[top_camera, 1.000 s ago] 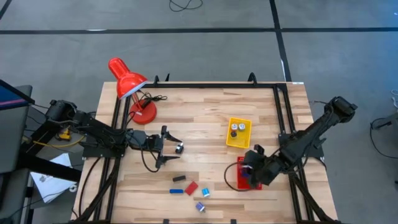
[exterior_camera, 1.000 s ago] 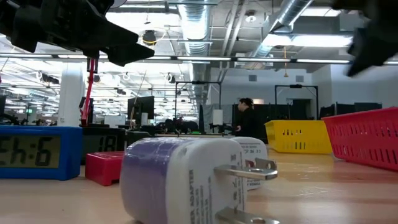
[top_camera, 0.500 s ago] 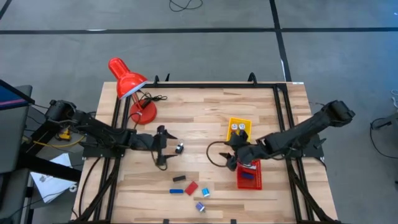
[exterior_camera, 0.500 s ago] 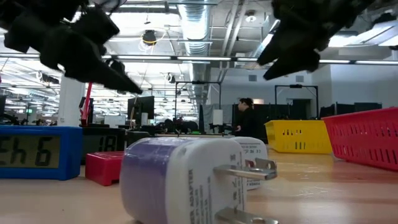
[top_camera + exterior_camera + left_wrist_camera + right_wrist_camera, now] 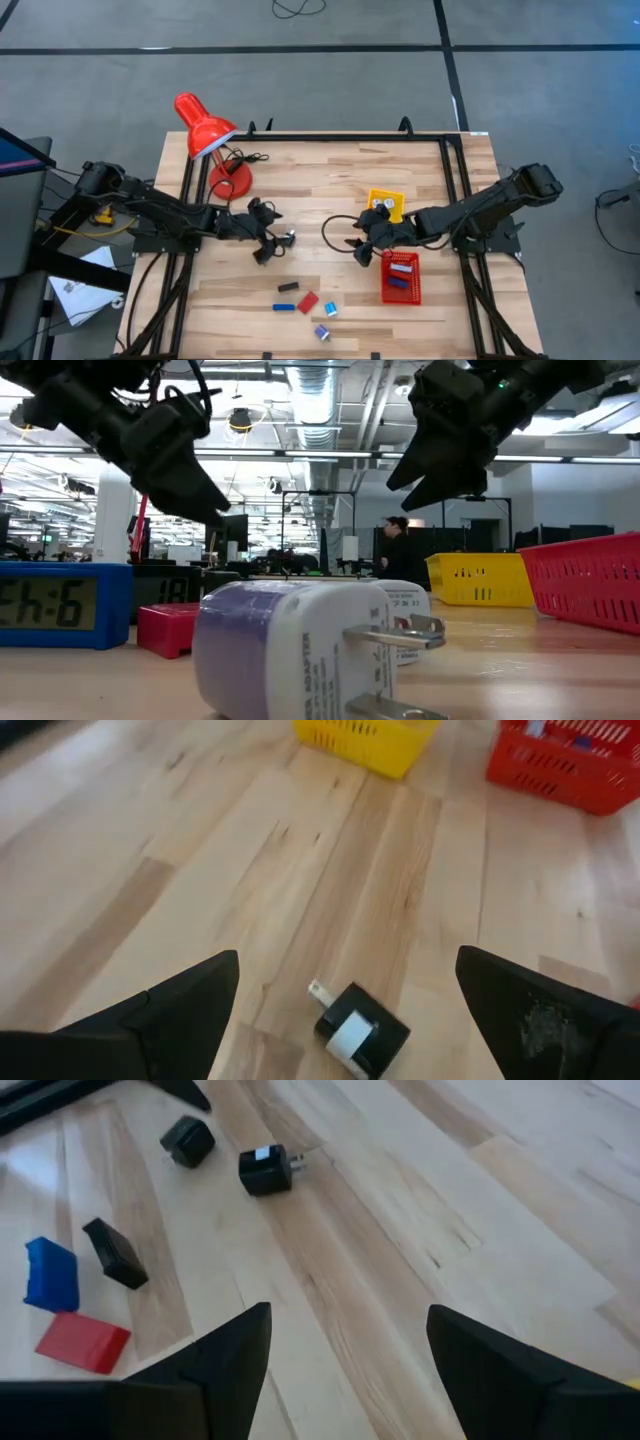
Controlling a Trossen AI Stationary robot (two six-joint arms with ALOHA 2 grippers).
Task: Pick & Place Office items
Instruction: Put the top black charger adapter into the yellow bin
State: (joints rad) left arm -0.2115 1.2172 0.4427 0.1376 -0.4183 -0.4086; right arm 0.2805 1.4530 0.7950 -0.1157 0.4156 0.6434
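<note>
Landmark: black plug adapter [image 5: 358, 1029], lying on bare wood of the table [image 5: 330, 170] near its middle, white band across the body, prongs aimed toward the table's far edge; long axis running the same way. Left gripper [image 5: 268, 240] hovering just beside it, fingers [image 5: 160, 1015] spread wide apart, nothing between them. Right gripper [image 5: 362, 246] on the adapter's far side, well apart, fingers [image 5: 225, 1365] likewise spread and empty, close to the yellow tray and the red mesh basket [image 5: 401, 278].

Toward the table's near edge from the adapter: black block [image 5: 114, 1252], blue bar [image 5: 50, 1273], red block [image 5: 83, 1343], lying flat and close together. White-and-purple charger [image 5: 300, 650] filling the low view, prongs pointing right, hiding most of the table behind it. Small white items in the tray, a white piece and a blue one in the basket. Red desk lamp [image 5: 205, 130] beyond the adapter, at the far left corner.
</note>
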